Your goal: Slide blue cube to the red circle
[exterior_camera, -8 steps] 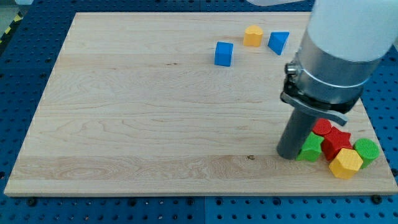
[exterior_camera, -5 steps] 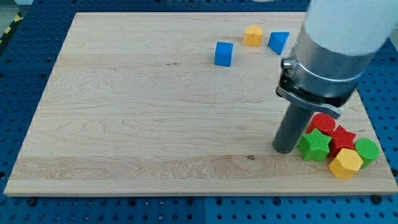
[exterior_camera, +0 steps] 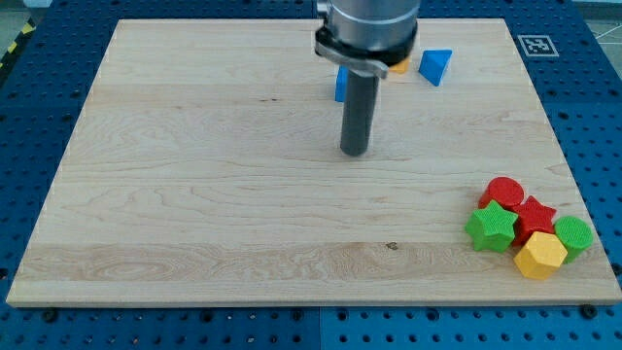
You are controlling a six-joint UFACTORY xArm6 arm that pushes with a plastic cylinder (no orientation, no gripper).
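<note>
The blue cube sits near the view's top centre, mostly hidden behind my rod. My tip rests on the board just below the cube, apart from it. The red circle lies at the view's lower right, at the top of a cluster of blocks, far from the cube.
A green star, a red star-like block, a yellow block and a green round block crowd around the red circle. A blue triangle lies at the top; an orange block shows beside my rod. The wooden board ends near the cluster.
My tip has moved from beside the lower-right cluster up and to the left, to just below the blue cube. The green star and the red star-like block have moved slightly to the right; the other blocks have hardly moved.
</note>
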